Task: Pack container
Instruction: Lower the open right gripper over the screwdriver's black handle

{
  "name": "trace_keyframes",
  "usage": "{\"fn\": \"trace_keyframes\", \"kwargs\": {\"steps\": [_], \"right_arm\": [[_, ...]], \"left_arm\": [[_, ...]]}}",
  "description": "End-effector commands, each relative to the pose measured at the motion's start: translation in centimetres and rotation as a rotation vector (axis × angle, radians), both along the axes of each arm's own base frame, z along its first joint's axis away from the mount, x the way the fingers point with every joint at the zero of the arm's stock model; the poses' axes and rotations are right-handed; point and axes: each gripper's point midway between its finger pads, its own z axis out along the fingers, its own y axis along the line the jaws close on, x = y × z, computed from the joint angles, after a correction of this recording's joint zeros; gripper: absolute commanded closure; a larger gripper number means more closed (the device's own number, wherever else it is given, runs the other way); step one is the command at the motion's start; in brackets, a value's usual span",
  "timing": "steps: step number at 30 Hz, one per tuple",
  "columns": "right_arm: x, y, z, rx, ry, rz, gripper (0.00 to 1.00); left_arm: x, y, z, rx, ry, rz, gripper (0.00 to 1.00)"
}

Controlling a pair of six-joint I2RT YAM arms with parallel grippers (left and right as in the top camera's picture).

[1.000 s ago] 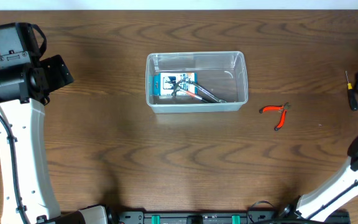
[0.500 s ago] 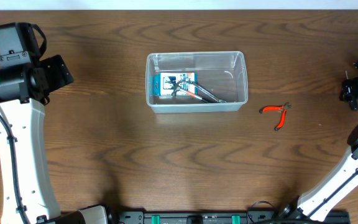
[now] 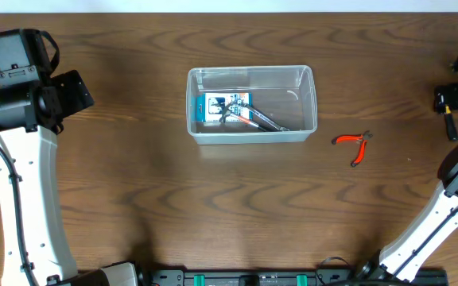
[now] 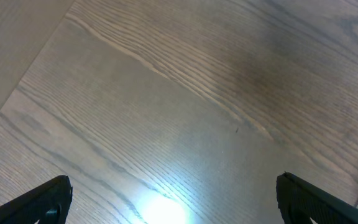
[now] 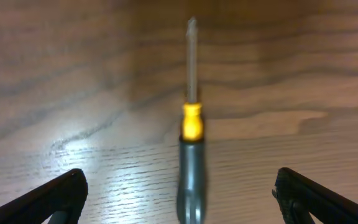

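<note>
Overhead: clear colourless plastic rectangular container (image 3: 250, 69) near centre of brown wooden table (image 3: 133, 183), long axis left-right, mouth up, holding blue-and-white printed box (image 3: 223, 106); red-handled pliers (image 3: 354, 144) just right of it. Left wrist: left gripper (image 4: 179, 202) spread wide over wood. Right wrist: right gripper (image 5: 182, 196) spread, 2 fingers flanking grey-and-yellow screwdriver (image 5: 191, 155), untouched.

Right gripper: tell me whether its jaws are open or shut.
Open. The right gripper's jaws sit far apart at the right wrist view's lower corners, the screwdriver lying untouched on the table between them.
</note>
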Motion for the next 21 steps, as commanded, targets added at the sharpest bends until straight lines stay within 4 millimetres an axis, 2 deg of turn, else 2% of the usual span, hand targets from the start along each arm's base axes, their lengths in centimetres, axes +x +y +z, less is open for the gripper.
{"fn": "trace_keyframes", "kwargs": {"steps": [1, 6, 10, 21], "right_arm": [[-0.1, -0.1, -0.2, 0.045, -0.017, -0.052, 0.01], [-1.0, 0.0, -0.7, 0.094, 0.002, -0.063, 0.01], [-1.7, 0.4, -0.9, 0.092, 0.045, -0.002, 0.01], [-0.8, 0.0, -0.8, 0.064, 0.015, -0.009, 0.01]], "left_arm": [[-0.1, 0.4, 0.1, 0.02, 0.008, -0.001, 0.02], [-0.1, 0.4, 0.1, 0.02, 0.008, -0.001, 0.02], [-0.1, 0.4, 0.1, 0.02, 0.008, -0.001, 0.02], [-0.1, 0.4, 0.1, 0.02, 0.008, -0.001, 0.02]]}}
